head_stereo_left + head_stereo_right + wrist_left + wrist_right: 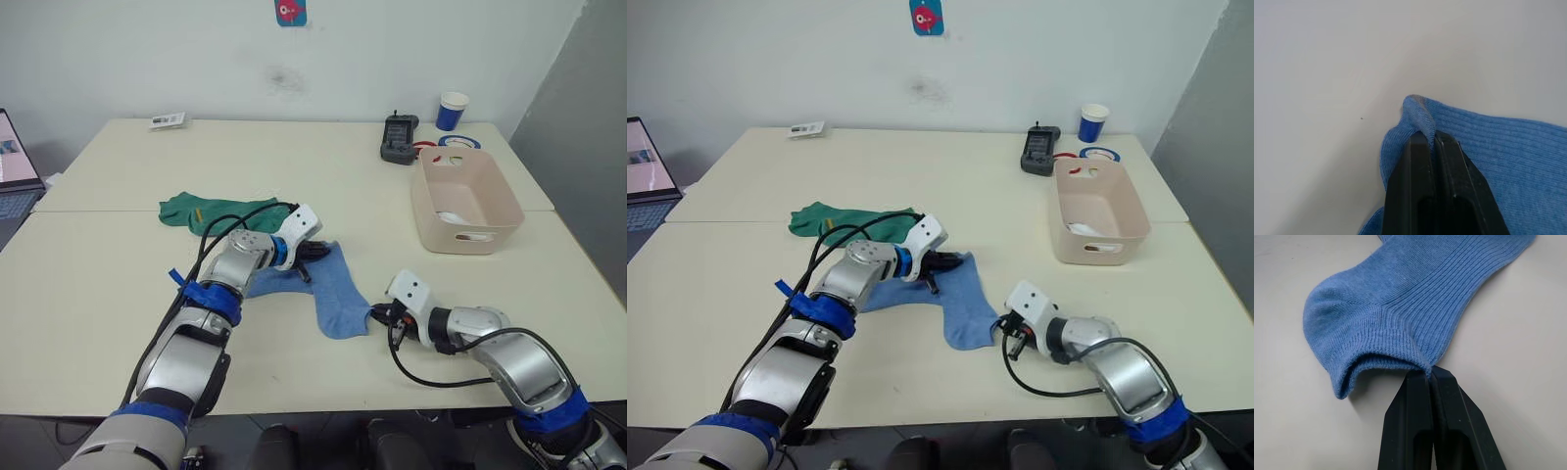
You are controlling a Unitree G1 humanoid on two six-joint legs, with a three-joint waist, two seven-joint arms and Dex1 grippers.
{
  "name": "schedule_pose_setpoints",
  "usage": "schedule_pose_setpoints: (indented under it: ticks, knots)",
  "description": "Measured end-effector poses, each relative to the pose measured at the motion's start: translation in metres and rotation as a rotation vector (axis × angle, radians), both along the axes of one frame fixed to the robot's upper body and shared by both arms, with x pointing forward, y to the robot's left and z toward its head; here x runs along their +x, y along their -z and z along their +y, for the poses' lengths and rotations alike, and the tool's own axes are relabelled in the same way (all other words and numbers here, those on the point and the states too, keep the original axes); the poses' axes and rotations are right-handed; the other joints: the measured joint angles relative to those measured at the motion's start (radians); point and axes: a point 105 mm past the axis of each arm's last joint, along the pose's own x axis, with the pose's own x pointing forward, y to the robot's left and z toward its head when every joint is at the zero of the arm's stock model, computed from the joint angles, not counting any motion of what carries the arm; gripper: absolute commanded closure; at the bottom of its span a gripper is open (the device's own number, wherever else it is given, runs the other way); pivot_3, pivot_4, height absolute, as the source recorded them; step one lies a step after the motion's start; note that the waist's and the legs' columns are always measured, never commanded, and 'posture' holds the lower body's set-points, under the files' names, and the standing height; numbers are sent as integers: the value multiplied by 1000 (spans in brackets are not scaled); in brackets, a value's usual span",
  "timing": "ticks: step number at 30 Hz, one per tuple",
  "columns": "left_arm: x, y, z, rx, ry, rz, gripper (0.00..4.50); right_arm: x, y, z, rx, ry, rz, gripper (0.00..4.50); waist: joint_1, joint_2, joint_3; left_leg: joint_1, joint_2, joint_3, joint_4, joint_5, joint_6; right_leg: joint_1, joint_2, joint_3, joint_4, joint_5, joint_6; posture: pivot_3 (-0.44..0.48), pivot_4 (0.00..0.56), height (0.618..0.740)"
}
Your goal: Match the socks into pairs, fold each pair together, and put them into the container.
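Blue sock [333,294] lies flat, each end pinched by a closed pincer: left [315,253], right [380,315].

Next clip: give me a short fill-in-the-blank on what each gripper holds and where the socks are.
1. Both the left gripper and the right gripper are shut on a ____ sock.
2. The green socks lie on the ____.
3. A white sock lies inside the ____.

Missing words: blue; table; container

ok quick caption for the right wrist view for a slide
Right gripper pinching the ribbed cuff edge of a light blue sock lying on the pale table.
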Motion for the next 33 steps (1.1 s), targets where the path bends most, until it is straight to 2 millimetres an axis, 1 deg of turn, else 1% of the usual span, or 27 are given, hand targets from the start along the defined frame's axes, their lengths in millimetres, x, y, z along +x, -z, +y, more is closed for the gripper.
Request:
schedule_pose_setpoints:
  ticks: [4, 10, 14, 16, 19, 21, 24, 27, 28, 30, 31, 33]
  knots:
    - [-8, -10, 12, -46, -19, 1, 4500, 2, -18, -3, -2, -72, -63, 4467, -8, 0, 0, 0, 1, -1, 0, 0, 0, 0, 0, 0, 1, 0, 0, 0, 150, 740]
    - [-32, -22, 23, -86, -48, 25, 4500, 0, -37, 2, 18, -212, -83, 4467, -9, 0, 0, 1, 1, -3, 0, 0, 0, 1, 0, 1, 1, 0, 0, 0, 150, 740]
    - [-54, -29, 31, -120, -149, 24, 4500, 3, -47, -11, -24, -290, -78, 4467, -8, 0, 0, 1, 2, -6, 0, 0, 0, 1, -3, 1, 1, 0, 0, 0, 150, 740]
    - [-61, -31, 34, -134, -222, 15, 4500, 4, -47, -13, -23, -315, -61, 4467, -7, 0, 0, 1, 2, -8, 0, 0, 0, 2, -3, 1, 1, 0, 0, 0, 150, 740]
    - [-78, -28, 38, -150, -347, 9, 4500, 6, -46, -15, -8, -358, -22, 4467, -8, 0, 0, 1, 2, -8, 0, 0, 0, 2, -4, 1, 1, 0, 0, 0, 150, 740]
    - [-91, -21, 37, -163, -415, 23, 4500, 9, -42, -19, -5, -365, 17, 4467, -7, 0, 0, 1, 2, -9, 0, 0, 0, 2, -5, 0, 1, 1, -1, 0, 150, 740]
    - [-102, -10, 40, -166, -495, 41, 4500, 11, -30, -23, -22, -390, 62, 4467, -6, 0, 0, 2, 2, -10, 0, 0, 0, 3, -5, 0, 1, 1, -2, 0, 150, 740]
    - [-111, 9, 44, -134, -531, 55, 4500, 12, -17, -22, -24, -395, 100, 4467, -8, 0, 0, 2, 2, -9, 0, 0, 0, 2, -8, 0, 1, 2, -3, 0, 150, 740]
    - [-111, 15, 46, -132, -547, 52, 4500, 13, -15, -19, -14, -398, 100, 4257, -8, 0, 0, 2, 2, -10, 0, 0, 0, 2, -8, 0, 1, 3, -4, 0, 150, 740]
    - [-109, 21, 51, -132, -573, 42, 4006, 15, -11, -15, -7, -398, 94, 3835, -6, 0, 0, 2, 1, -10, 0, 0, 0, 2, -8, -1, 1, 3, -5, 0, 150, 740]
    - [-108, 22, 51, -140, -578, 34, 3798, 16, -9, -17, -15, -388, 90, 3525, -5, 0, 0, 2, 1, -10, 0, 0, 0, 2, -8, -1, 1, 3, -5, 0, 150, 740]
    - [-107, 21, 51, -157, -573, 15, 3196, 19, -9, -20, -18, -366, 82, 2838, -5, 0, 0, 1, 1, -9, 0, 0, 0, 3, -9, -1, 1, 3, -5, 0, 150, 740]
